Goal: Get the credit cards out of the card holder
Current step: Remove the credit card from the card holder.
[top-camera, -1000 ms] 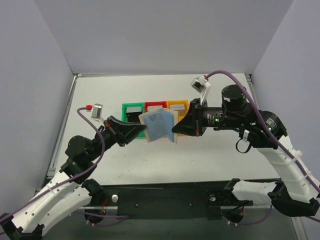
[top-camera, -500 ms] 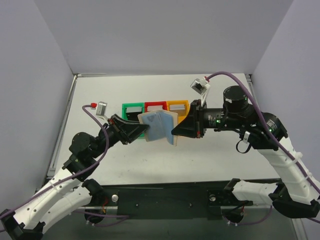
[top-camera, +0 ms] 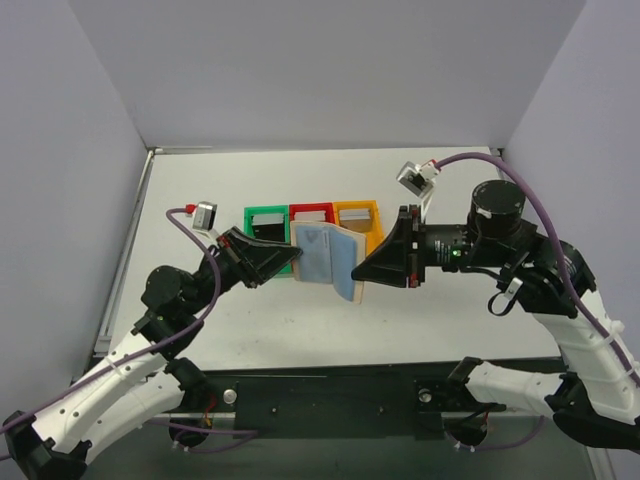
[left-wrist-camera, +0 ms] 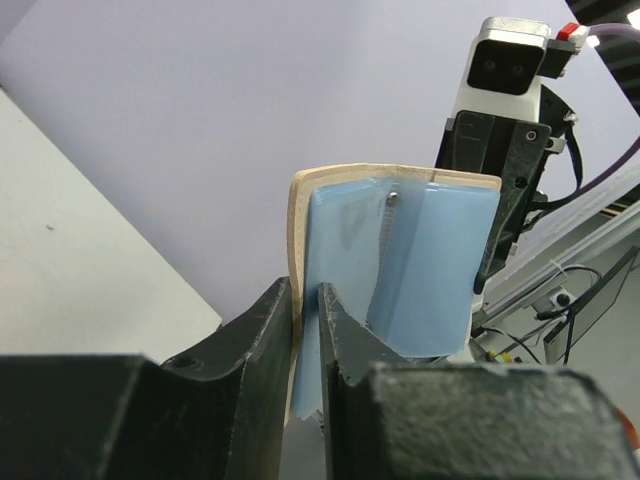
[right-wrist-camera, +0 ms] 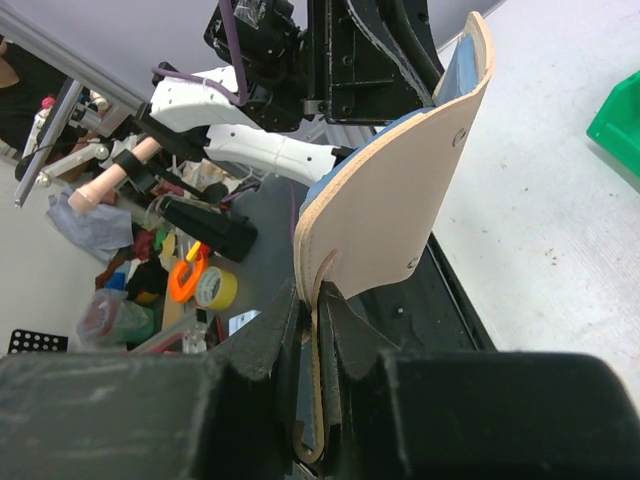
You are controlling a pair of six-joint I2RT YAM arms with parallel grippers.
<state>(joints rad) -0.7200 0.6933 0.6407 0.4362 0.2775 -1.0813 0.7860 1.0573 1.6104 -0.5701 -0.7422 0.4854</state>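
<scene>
Card holder [top-camera: 322, 258] held open at frame centre.
Left gripper [top-camera: 289, 262] and right gripper [top-camera: 356, 274] each clamped an opposite edge, its blue inside exposed.

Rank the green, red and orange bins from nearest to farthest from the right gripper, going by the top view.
1. The orange bin, at the right end of the row, just behind the right gripper.
2. The red bin, in the middle of the row.
3. The green bin, at the left end, farthest across.
</scene>
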